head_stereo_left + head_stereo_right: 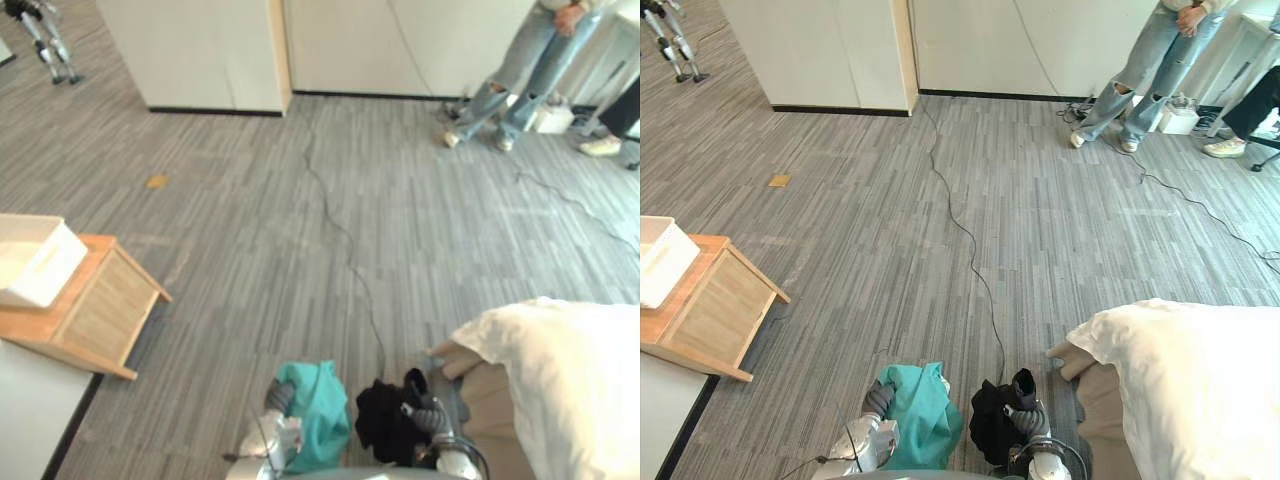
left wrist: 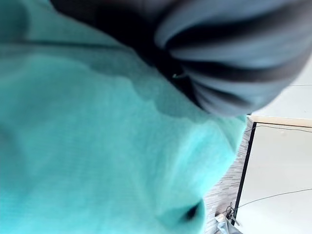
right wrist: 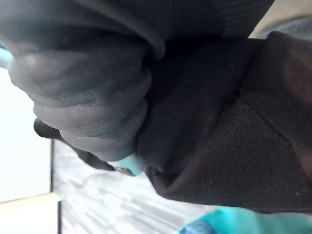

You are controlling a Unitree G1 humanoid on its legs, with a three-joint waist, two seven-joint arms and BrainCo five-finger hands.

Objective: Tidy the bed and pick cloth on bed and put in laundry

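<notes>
Left hand [image 1: 279, 399]: at the bottom edge of the head views, left of centre, pressed into the teal cloth [image 1: 318, 412]. The hand is clamped on it.
Right hand [image 1: 424, 416]: just right of it, bottom centre, against the black cloth [image 1: 380, 418]. Its own wrist view shows dark fabric right up against the cover, and the hand is closed.
Teal cloth: bunched and hanging clear of the floor at the left hand, so from where I stand it looks carried.
Black cloth: a dark wad at the right hand, close beside the teal one, also off the floor.
Bed: in the lower right corner, the white duvet [image 1: 570, 380] lies over a tan sheet [image 1: 490, 400], just beside the right hand.
White basket [image 1: 35, 262]: at the left edge, on a wooden stand [image 1: 95, 310], well apart from both hands. It is probably the laundry bin.
Person [image 1: 520, 70]: standing in the upper right, far across the grey floor [image 1: 250, 230].
Step in hand: by my reading, both cloths are off the bed and are being carried to the laundry.
Next move: turn left towards the basket, bring both hands over its rim, then let go.
</notes>
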